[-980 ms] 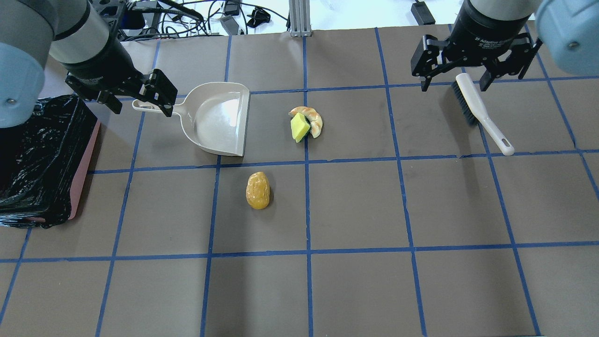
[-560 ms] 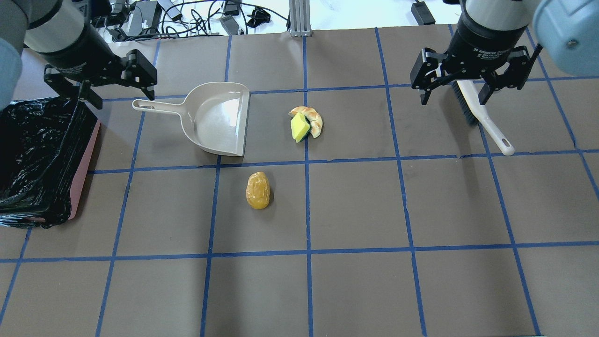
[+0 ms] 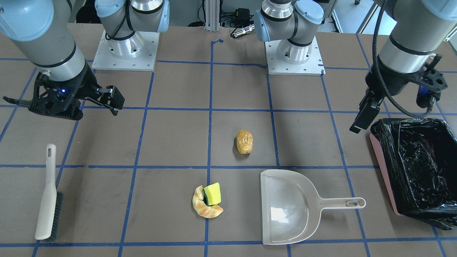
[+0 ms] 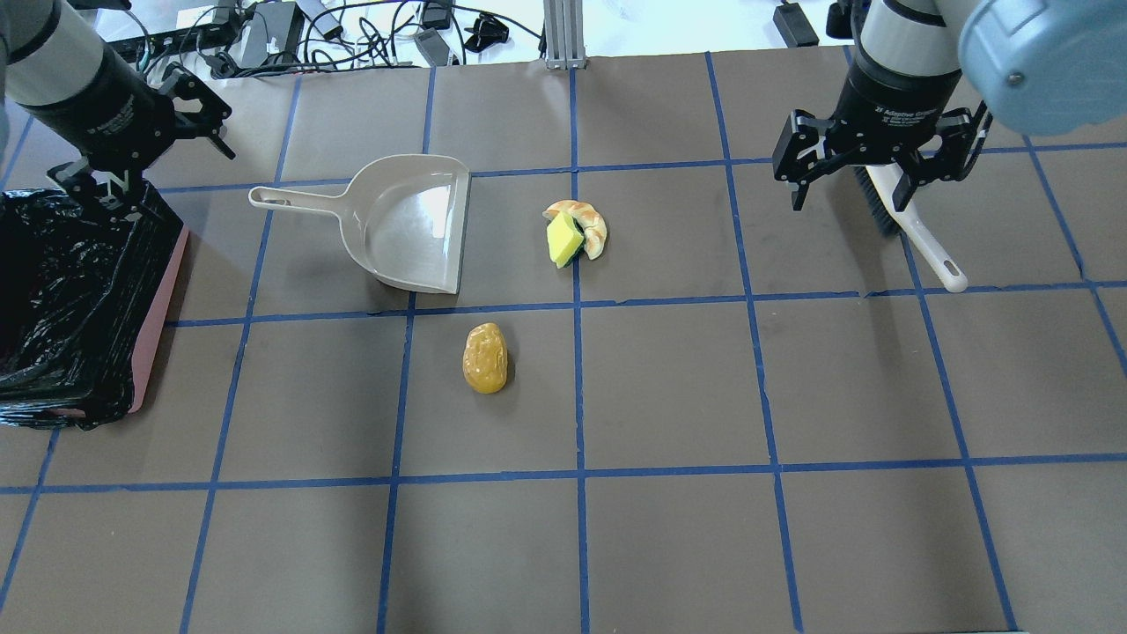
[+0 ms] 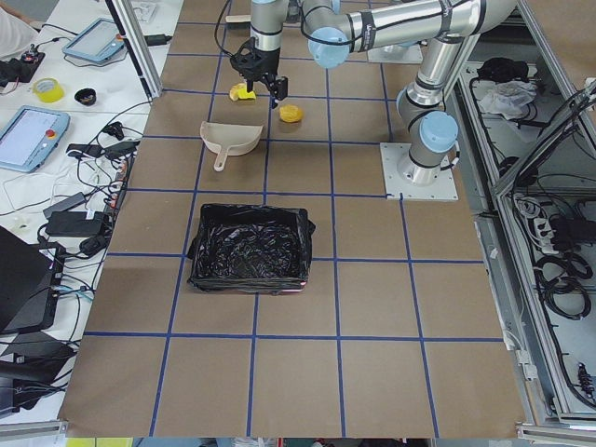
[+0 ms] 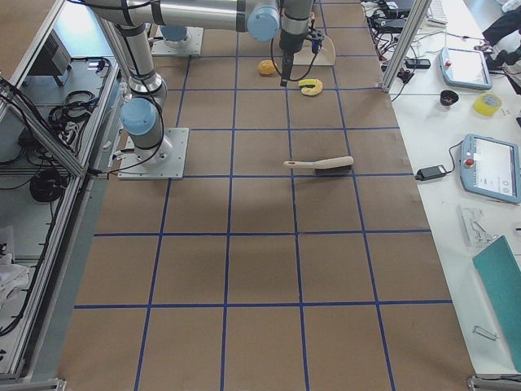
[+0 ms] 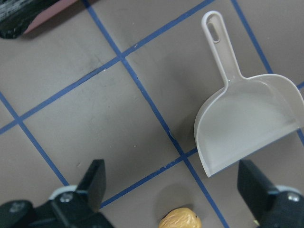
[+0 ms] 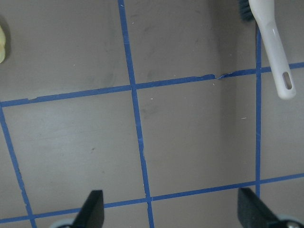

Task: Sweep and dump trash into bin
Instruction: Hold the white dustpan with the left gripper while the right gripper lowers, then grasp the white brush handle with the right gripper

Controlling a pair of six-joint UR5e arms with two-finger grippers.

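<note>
The trash lies on the table: a golden-brown potato-like lump [image 4: 485, 357] [image 3: 244, 141], and a tan croissant-like piece [image 4: 595, 231] [image 3: 207, 210] with the yellow sponge [image 4: 562, 241] [image 3: 212, 193] resting against it. The black-lined, pink-sided bin [image 4: 160, 304] [image 3: 383, 175] stands at the left edge of the overhead view. My left gripper [image 4: 141, 158] [image 3: 389, 117] is open and empty, raised by the bin's far corner, left of the dustpan handle. My right gripper [image 4: 848, 201] [image 3: 60, 107] is open and empty, raised over the brush's bristle end.
The beige dustpan [image 4: 409, 224] [image 3: 285, 207] [image 7: 247, 123] lies flat between the bin and the croissant, its handle pointing toward the bin. The beige hand brush [image 4: 916, 233] [image 3: 48, 200] [image 8: 273, 42] lies at the far right. Cables lie beyond the table's far edge.
My left gripper has moved from over the dustpan handle to the left and farther back, toward the bin's corner, turning as it went. My right gripper shifted slightly over the brush. Both stayed open.
</note>
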